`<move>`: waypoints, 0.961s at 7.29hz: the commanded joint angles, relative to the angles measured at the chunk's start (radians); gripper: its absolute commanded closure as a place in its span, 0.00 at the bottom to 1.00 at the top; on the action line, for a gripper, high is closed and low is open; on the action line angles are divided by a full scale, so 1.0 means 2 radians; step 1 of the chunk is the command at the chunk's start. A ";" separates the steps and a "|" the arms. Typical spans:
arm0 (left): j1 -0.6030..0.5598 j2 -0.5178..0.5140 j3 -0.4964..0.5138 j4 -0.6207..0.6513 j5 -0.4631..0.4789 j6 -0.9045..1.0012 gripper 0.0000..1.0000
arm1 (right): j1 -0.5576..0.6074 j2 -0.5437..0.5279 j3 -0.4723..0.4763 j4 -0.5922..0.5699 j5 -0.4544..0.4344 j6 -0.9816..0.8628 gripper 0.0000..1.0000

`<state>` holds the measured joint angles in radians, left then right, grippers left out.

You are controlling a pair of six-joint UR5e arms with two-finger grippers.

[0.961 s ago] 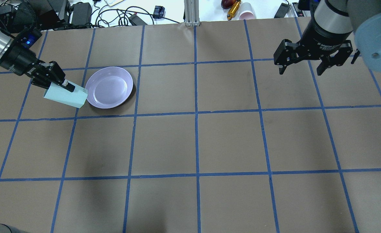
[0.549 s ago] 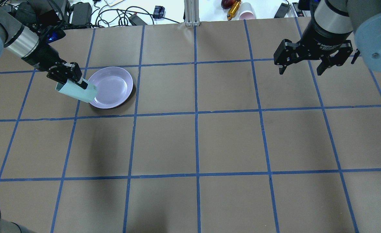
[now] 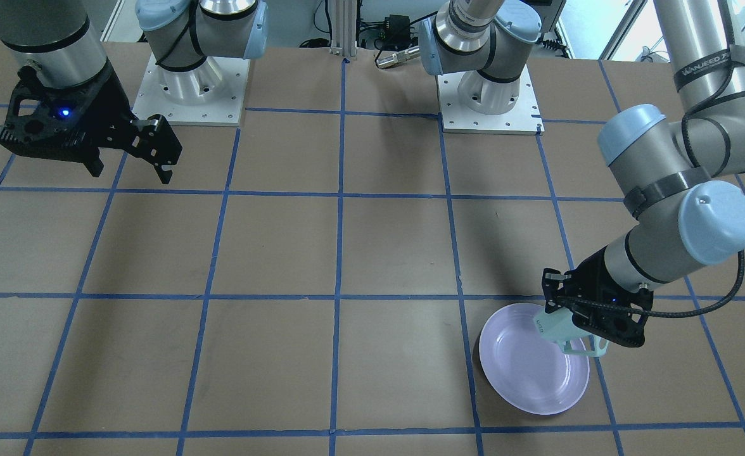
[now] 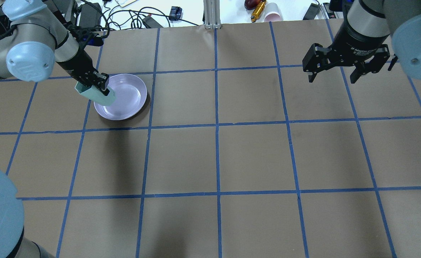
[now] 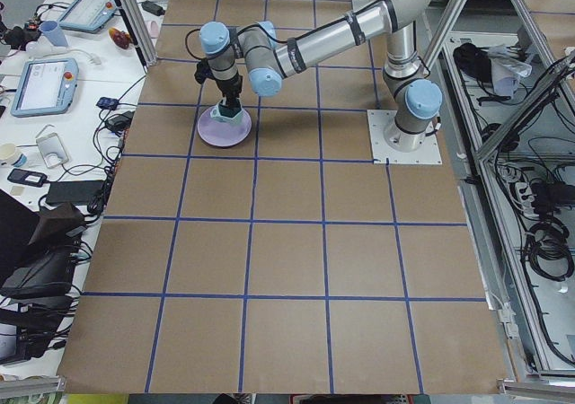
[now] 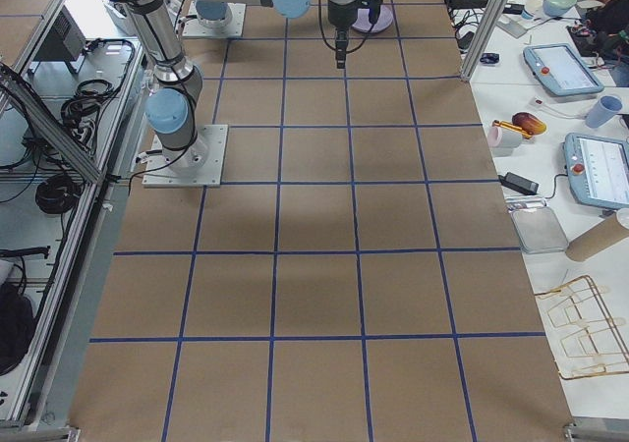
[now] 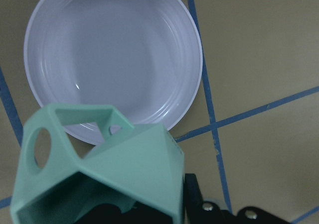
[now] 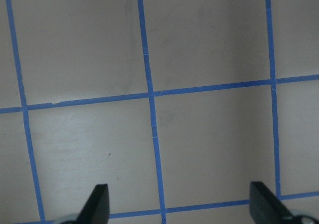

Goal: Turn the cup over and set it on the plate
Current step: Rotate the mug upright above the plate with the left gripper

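The left end effector (image 4: 99, 85) is clamped on the cup (image 4: 98, 96), holding it tilted above the plate (image 4: 130, 95) rim, base downward, apparently ready for setting down. The right end effector (image 4: 332, 79) hangs with jaws spread, well apart, causing no obstruction.

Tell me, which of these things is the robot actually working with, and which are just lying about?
In the job:
- the mint-green cup, gripped by the left gripper
- the lavender plate

Just lying about:
- cables, a black power brick, a pink cup and a gold-coloured object, all beyond the table's far edge
- the right gripper, which hangs open and empty
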<state>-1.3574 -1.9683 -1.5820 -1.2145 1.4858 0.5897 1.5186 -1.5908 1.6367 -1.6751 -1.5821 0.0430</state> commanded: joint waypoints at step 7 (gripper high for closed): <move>-0.061 -0.038 -0.027 0.116 0.092 0.012 1.00 | 0.000 0.000 0.000 0.000 0.000 0.000 0.00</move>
<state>-1.4755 -2.0390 -1.6263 -0.9966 1.6598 0.6120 1.5186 -1.5915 1.6367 -1.6751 -1.5830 0.0429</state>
